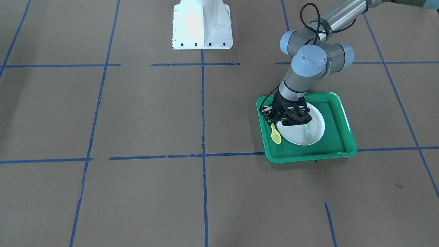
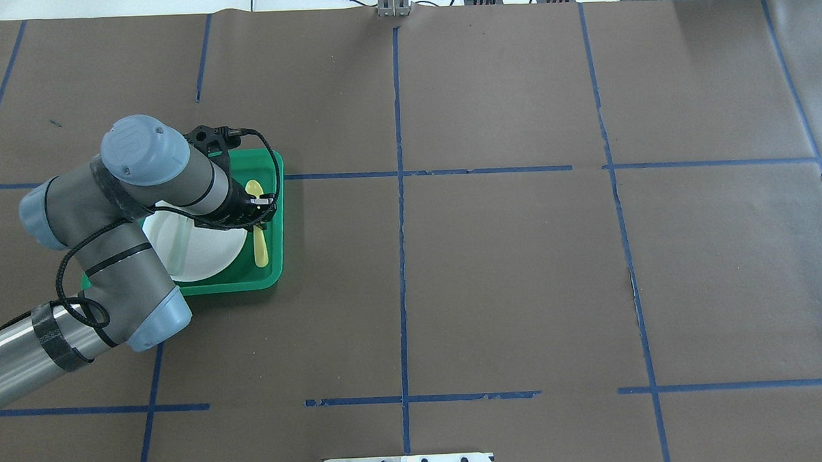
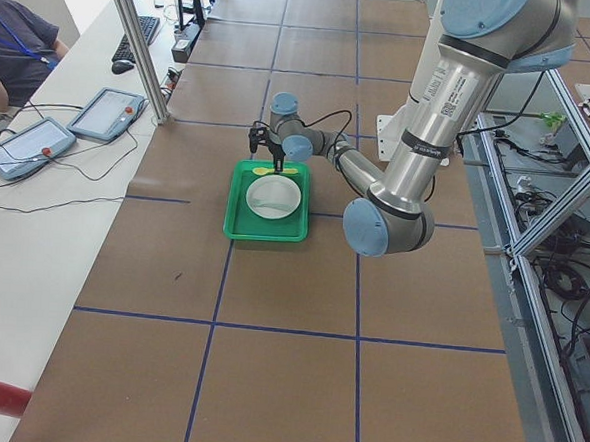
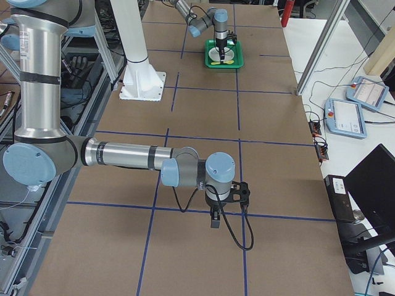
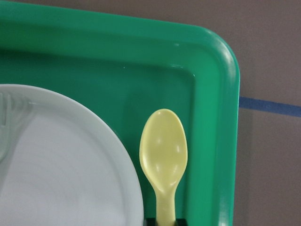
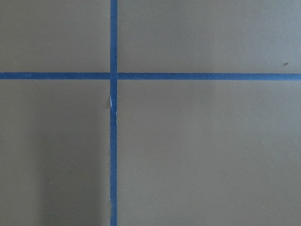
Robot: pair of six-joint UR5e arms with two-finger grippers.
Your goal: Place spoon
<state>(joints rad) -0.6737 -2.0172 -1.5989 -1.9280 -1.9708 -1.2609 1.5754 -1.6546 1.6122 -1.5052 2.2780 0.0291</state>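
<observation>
Nearest, at the table's right end, the right gripper is held pointing down well above the brown paper-covered table, over a crossing of blue tape lines. Whether its fingers are apart or together cannot be told. Farther along, a green rectangular plastic tray is set on the table. A round white plate is laid inside it, with a pale translucent fork on top. The small yellow plastic spoon is seen low in the tray, between the plate's edge and the tray's wall. Its slim handle is clamped between the fingers of the left gripper, and its oval bowl is pointed away from the robot.
</observation>
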